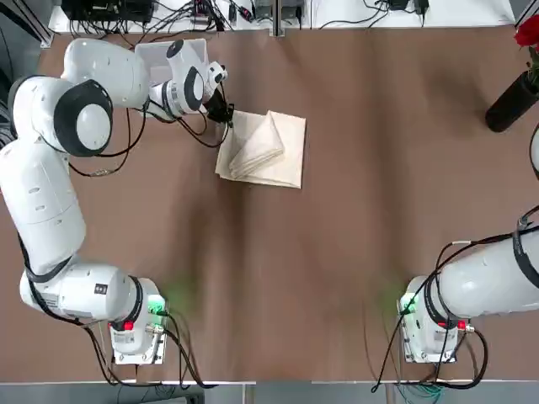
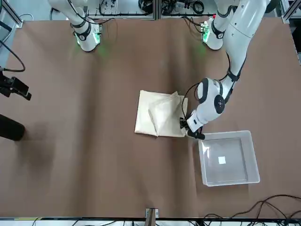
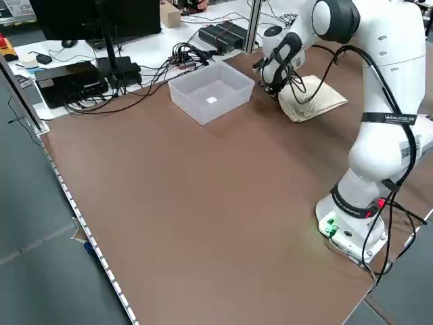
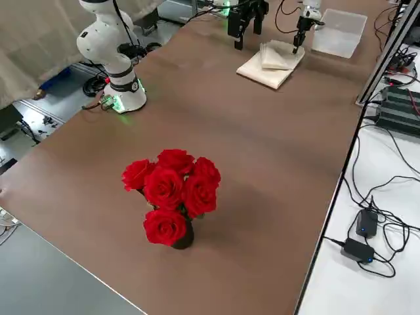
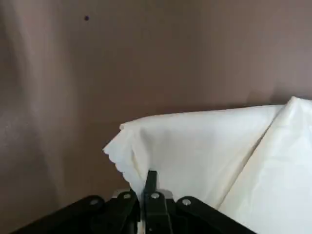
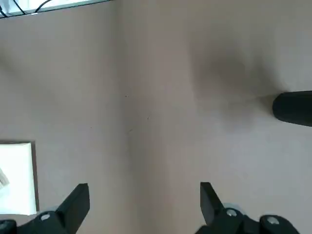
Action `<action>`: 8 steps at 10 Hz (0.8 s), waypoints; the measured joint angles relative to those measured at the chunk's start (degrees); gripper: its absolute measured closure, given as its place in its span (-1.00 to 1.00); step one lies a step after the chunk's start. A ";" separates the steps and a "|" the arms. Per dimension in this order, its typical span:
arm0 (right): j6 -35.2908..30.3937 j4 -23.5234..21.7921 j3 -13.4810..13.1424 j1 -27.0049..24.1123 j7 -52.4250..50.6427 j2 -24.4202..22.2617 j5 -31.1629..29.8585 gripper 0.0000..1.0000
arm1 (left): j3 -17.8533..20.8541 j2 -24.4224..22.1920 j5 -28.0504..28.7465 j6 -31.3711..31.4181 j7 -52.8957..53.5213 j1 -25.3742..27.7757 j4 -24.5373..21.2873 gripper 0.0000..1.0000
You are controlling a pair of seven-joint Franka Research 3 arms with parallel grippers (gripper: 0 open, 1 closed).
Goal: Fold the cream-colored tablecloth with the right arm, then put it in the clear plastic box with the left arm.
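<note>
Front view: left pincer (image 2: 189,128) clenched on the cream-colored tablecloth's (image 2: 160,120) edge nearest the clear plastic box (image 2: 228,158), just beside it.

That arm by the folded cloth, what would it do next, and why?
Probably lift. The left gripper has its fingers shut on the near edge of the cream-colored tablecloth, which lies folded on the table right beside the empty clear plastic box. Raising it lets it swing over.

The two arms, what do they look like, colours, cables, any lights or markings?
Both are white jointed arms with grey joint rings. The left arm carries loose black cables and grey lettering on one link; the right arm has black cables too. Each base shows a green light and a red spot. Left gripper and right gripper are black.
</note>
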 joint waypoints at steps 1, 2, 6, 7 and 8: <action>0.01 -0.04 0.00 0.00 0.00 0.00 0.00 -1.00 | 0.02 -0.06 0.03 -0.19 0.02 0.02 0.31 0.92; 0.03 -0.12 0.00 0.00 0.00 0.00 0.00 -1.00 | 0.06 -0.44 0.04 -1.59 0.02 0.09 0.71 0.92; 0.48 -0.89 0.01 0.00 0.00 0.00 0.00 -1.00 | 0.19 -6.30 0.05 -10.50 -2.02 0.73 1.30 0.92; 0.65 -1.17 0.01 0.00 0.00 0.00 0.00 -1.00 | 0.15 -7.80 0.05 -11.73 -3.81 0.54 1.27 0.92; 0.69 -1.31 0.01 0.00 0.00 0.00 0.00 -1.00 | 0.06 -9.32 0.46 -13.10 -6.03 0.15 1.25 0.92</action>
